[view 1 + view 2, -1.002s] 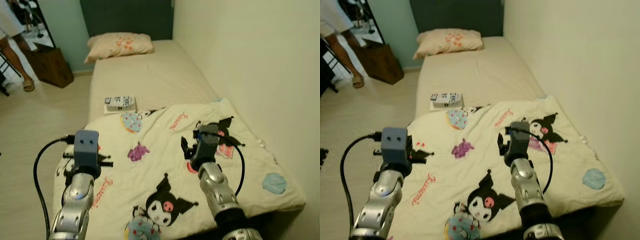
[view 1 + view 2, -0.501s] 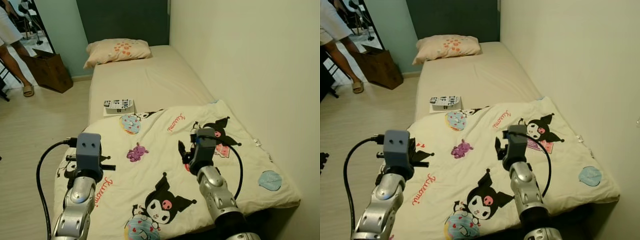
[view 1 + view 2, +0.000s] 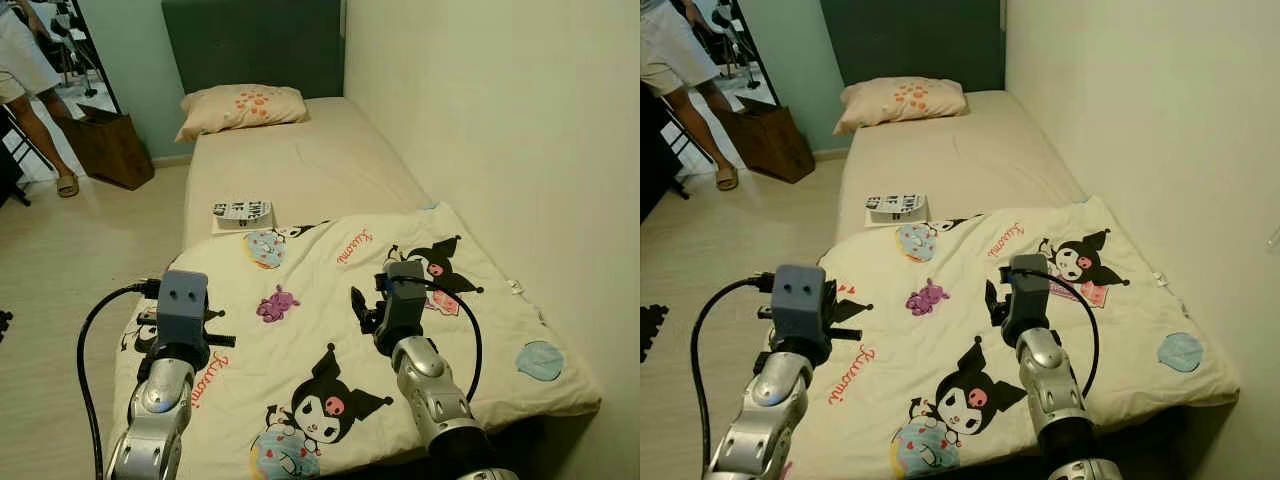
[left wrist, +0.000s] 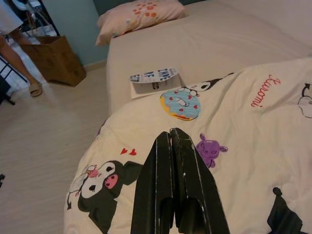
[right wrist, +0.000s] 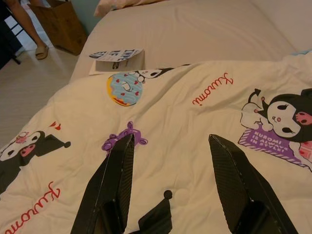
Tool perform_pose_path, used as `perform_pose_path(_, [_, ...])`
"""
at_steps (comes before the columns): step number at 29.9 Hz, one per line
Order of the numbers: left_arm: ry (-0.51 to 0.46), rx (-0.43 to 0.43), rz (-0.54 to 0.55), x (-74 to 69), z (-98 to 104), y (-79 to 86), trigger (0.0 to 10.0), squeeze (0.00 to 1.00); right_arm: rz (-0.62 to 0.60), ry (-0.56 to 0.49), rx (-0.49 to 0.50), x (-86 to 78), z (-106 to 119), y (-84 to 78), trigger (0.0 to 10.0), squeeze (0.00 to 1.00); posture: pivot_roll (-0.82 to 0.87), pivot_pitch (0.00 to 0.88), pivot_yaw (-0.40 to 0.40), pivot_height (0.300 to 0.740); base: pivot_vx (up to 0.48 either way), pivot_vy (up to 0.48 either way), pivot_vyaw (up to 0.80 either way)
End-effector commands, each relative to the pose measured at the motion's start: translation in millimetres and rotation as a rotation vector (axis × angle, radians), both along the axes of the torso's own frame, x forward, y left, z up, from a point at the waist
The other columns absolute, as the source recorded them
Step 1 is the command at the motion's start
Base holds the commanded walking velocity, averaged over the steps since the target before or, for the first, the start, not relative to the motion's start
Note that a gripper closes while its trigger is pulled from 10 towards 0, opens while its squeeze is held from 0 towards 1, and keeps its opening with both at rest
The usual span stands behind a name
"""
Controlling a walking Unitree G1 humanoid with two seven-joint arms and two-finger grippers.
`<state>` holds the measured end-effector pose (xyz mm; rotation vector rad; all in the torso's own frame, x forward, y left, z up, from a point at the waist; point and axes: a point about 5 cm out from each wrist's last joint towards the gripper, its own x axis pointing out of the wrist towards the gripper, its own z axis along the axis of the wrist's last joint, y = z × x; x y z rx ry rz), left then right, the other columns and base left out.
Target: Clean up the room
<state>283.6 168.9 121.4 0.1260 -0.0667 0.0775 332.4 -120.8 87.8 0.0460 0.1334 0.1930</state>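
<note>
A cream cartoon-print blanket (image 3: pixel 400 290) lies spread over the near half of a beige bed (image 3: pixel 300 160). Beyond the blanket's far edge a black-and-white book (image 3: pixel 241 212) rests on the mattress, and a peach pillow (image 3: pixel 243 106) sits at the headboard. My left gripper (image 4: pixel 171 141) hovers over the blanket's left side, its fingers pressed together and holding nothing. My right gripper (image 5: pixel 170 146) hangs above the blanket's middle, its fingers (image 5: pixel 114 180) spread wide with only blanket between them.
A wall runs along the bed's right side. Light wooden floor (image 3: pixel 70 260) lies to the left. A person (image 3: pixel 35 90) in sandals stands at the far left beside a brown paper bag (image 3: pixel 105 145). A dark headboard (image 3: pixel 250 45) closes the far end.
The camera has shifted slightly, with the scene sliding a little. Both arms stay over the blanket in about the same pose. The person at far left stands in the same spot.
</note>
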Motion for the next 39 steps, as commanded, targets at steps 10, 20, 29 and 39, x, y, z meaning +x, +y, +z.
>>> perform_pose_path(10, [0.006, 0.022, -0.001, -4.6, -2.3, 5.3, 10.0, 0.00, 0.036, 0.013, 0.015, -3.2, -2.6, 8.5, 10.0, 0.00, -0.02, 0.083, 0.001, 0.740, 0.000, 0.417, 0.00])
perform_pose_path(20, [0.007, 0.039, -0.008, -2.7, -0.2, 8.8, 10.0, 0.00, 0.040, 0.012, 0.058, -3.7, -1.6, 12.7, 10.0, 0.00, -0.02, 0.081, 0.005, 0.740, 0.000, 0.462, 0.00])
perform_pose_path(29, [0.010, 0.051, -0.015, -1.2, 0.1, 10.6, 10.0, 0.00, 0.037, 0.017, 0.072, -5.6, -3.0, 12.3, 10.0, 0.00, -0.02, 0.087, 0.010, 0.740, 0.000, 0.480, -0.41])
perform_pose_path(39, [0.015, 0.058, -0.025, 0.4, 0.3, 12.0, 10.0, 0.00, 0.027, 0.020, 0.088, -7.0, -4.5, 12.0, 10.0, 0.00, -0.01, 0.090, 0.022, 0.740, 0.000, 0.480, -0.76])
